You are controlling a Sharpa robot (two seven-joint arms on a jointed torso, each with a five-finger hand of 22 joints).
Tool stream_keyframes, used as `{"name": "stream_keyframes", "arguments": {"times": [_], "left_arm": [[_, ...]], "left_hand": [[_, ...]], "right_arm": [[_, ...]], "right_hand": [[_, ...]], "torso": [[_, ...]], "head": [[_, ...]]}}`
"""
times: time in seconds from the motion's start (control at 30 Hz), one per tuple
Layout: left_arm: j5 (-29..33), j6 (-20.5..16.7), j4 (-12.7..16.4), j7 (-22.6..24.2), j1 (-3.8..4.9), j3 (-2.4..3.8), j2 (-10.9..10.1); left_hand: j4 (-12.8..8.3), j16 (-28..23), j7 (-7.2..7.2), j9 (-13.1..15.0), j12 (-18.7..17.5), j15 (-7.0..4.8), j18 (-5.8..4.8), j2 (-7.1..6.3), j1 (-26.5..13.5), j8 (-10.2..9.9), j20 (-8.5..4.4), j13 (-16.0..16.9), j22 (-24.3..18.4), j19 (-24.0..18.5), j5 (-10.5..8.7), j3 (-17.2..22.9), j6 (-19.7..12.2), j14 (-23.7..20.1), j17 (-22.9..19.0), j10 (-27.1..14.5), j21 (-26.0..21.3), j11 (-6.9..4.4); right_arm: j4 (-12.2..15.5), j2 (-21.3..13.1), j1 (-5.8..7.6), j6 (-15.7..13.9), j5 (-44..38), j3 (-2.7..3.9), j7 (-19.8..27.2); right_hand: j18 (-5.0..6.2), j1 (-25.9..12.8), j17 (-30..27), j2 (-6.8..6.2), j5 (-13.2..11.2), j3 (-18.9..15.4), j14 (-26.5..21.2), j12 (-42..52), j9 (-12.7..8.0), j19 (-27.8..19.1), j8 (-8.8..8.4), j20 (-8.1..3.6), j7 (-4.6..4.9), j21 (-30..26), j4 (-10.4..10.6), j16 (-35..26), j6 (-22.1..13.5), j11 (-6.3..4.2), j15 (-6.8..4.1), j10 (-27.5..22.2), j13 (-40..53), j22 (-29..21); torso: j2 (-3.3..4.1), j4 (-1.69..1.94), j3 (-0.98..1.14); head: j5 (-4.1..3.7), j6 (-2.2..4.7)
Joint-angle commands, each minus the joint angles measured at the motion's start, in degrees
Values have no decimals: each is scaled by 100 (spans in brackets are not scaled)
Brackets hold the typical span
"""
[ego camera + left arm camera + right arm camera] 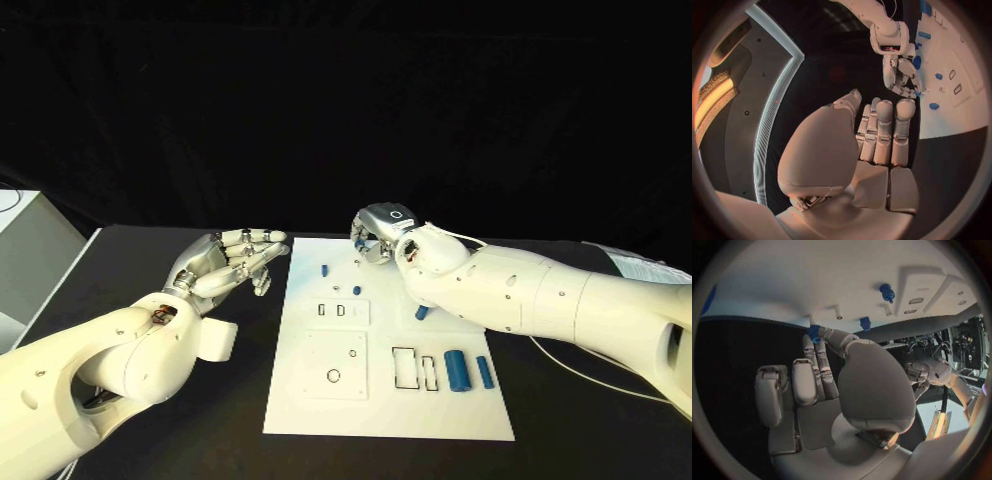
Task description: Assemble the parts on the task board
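Note:
The white task board (325, 405) lies in the middle of the table. My right hand (384, 233) is down at the board's far edge with its fingers curled. In the right wrist view its thumb and fingertips pinch a small blue part (814, 332). My left hand (231, 262) is held above the table just off the board's left far corner, fingers apart and holding nothing. Small blue parts (327, 269) (356, 290) (423, 313) lie on the far half of the board. A larger blue cylinder (456, 370) and a slimmer blue part (485, 372) lie near the right edge.
Raised white blocks with slots and holes (342, 312) (335, 365) sit on the board's left half, and outlined rectangular slots (415, 370) lie beside the cylinder. A white box (29, 250) stands at the table's far left. A cable (570, 370) trails on the right.

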Motion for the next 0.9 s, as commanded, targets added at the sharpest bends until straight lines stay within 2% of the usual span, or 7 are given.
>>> {"name": "stream_keyframes", "arguments": {"times": [0.03, 0.17, 0.6, 0.9], "left_arm": [[-13, 36, -27, 29, 3, 6, 29], [-12, 41, -52, 31, 3, 7, 38], [-11, 43, -76, 33, 2, 7, 28], [-11, 50, -79, 35, 2, 7, 34]], "left_hand": [[-3, 24, -4, 6, 31, -10, -73, 8, -57, -4, 7, 6, 5, 37, 11, 30, -24, 33, 7, -41, 19, -4], [-3, 24, -4, 6, 31, -10, -73, 8, -57, -4, 7, 6, 5, 37, 11, 30, -24, 33, 7, -41, 19, -4], [-4, 26, -3, 8, 30, -8, -73, 9, -61, -5, 8, 7, 14, 37, 11, 34, -27, 34, 1, -52, 30, -2], [-4, 26, -3, 8, 30, -8, -73, 9, -61, -5, 8, 7, 14, 37, 11, 34, -27, 34, 1, -52, 30, -2]], "right_arm": [[10, -14, -11, 128, -26, -6, 34], [12, -32, -11, 119, -87, -7, -20], [170, -133, -11, -14, -367, -7, -195], [202, -135, -11, 83, -418, -7, -229]], "right_hand": [[-85, 95, 1, 65, -6, -12, 95, 15, 6, 275, 25, -31, 31, 26, -24, 36, -15, -237, -37, 277, 126, 1009], [-85, 93, 6, 65, -11, -12, 96, 14, 8, 275, 25, -30, 30, 26, -24, 39, -16, -238, -37, 277, 127, 1009], [-90, 96, 13, 50, -22, -11, 97, 10, 14, 286, 22, -29, 28, 37, -39, 45, -26, -239, -36, 273, 128, 1027], [-90, 91, 23, 37, -30, -14, 98, 9, 18, 286, 22, -28, 28, 37, -45, 52, -29, -238, -36, 274, 129, 1028]], "torso": [[12, -7, -15], [12, -1, -16], [27, 13, -19], [39, 15, -32]], "head": [[-4, -1], [-27, -10], [-21, -4], [-25, 8]]}}
